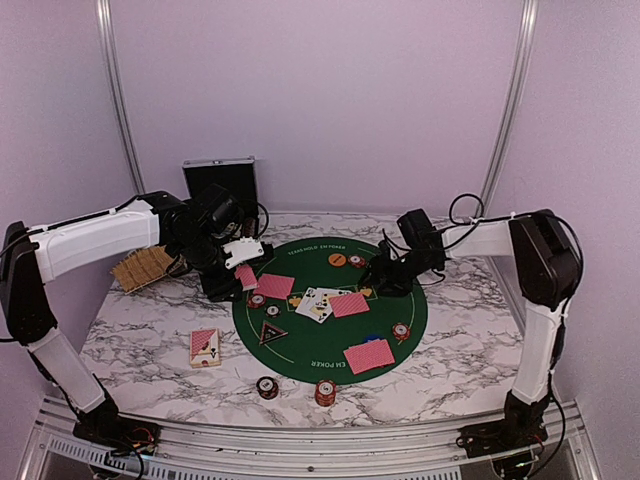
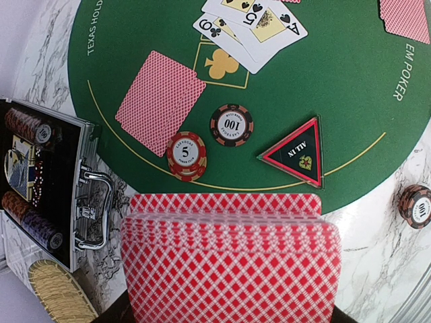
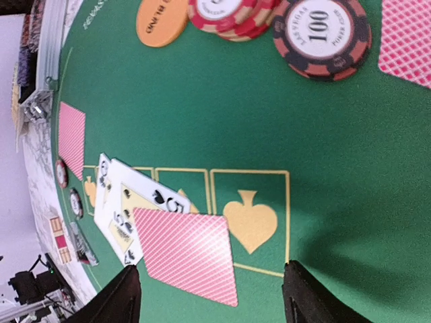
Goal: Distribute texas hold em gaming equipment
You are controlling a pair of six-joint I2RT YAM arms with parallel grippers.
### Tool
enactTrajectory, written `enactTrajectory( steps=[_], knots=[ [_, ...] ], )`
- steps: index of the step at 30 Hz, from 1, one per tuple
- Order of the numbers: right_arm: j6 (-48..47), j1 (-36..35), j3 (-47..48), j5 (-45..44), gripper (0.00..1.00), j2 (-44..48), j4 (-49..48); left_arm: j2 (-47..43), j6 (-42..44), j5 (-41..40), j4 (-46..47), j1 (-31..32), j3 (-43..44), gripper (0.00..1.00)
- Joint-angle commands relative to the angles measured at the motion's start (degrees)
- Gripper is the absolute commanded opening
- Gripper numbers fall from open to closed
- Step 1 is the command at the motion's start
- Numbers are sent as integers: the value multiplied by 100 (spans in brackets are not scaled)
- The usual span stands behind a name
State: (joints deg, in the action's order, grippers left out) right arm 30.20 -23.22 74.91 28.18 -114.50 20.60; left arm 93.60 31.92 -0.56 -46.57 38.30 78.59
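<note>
Gripping a fanned stack of red-backed cards (image 2: 229, 262) with the left hand (image 1: 243, 272), clamped shut on them at the left edge of the green felt mat (image 2: 350, 101). Just beyond the fan, on the mat: a red-white 5 chip (image 2: 186, 155) beside a dark 100 chip (image 2: 231, 124), a black triangular ALL IN button (image 2: 296, 151) and a face-down card (image 2: 160, 101). Mid-mat, a spread of face-up cards (image 1: 315, 303). Hovering with the right hand (image 3: 212, 296), fingers wide apart and empty, over a lone red-backed card (image 3: 188, 256) overlapping that spread. Farther along the mat, an orange button (image 3: 161, 23). On the marble tabletop (image 1: 150, 340), an open silver case (image 2: 67, 195) left of the mat and a chip stack (image 1: 325, 392) just off its near edge.
</note>
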Motion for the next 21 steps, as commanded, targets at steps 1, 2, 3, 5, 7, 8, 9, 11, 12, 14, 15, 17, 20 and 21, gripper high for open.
enactTrajectory(
  steps=[1,2,3,5,7,8,9,11,12,14,15,17,20,21],
  knots=[
    [610,0,-224,219,76,721,-663,-114,-19,-22,-59,15,14,0],
    [793,-55,-305,412,79,833,-1111,-114,-34,-23,-63,18,25,0],
    [957,-138,-357,534,82,918,-1394,-114,-37,-19,-61,18,25,0],
    [1275,-367,-306,800,85,947,-1777,-116,-46,-3,-63,19,41,0],
    [1633,-596,-211,1087,85,842,-2181,-114,-52,26,-59,19,58,0],
    [1849,-704,-191,1225,85,755,-2440,-104,-61,29,-65,15,74,0],
    [2079,-821,-191,1341,85,671,-2695,-91,-74,29,-63,14,92,0],
    [2504,-1050,-197,1520,86,483,-3237,-80,-88,29,-70,23,112,0],
    [2698,-1155,-182,1583,86,385,-3482,-85,-92,29,-67,27,116,0],
    [3090,-1369,-137,1699,86,162,-4004,-97,-81,29,-63,24,114,0],
    [3359,-1466,-122,1749,86,53,-4299,-105,-74,29,-66,27,115,0],
    [3718,-1658,-48,1824,86,-205,-4785,-110,-60,29,-69,26,99,0],
    [4087,-1884,123,1872,86,-515,-5273,-114,-55,29,-63,28,95,0],
    [4196,-1952,188,1889,86,-615,-5404,-114,-58,29,-63,26,98,0]
  ],
)
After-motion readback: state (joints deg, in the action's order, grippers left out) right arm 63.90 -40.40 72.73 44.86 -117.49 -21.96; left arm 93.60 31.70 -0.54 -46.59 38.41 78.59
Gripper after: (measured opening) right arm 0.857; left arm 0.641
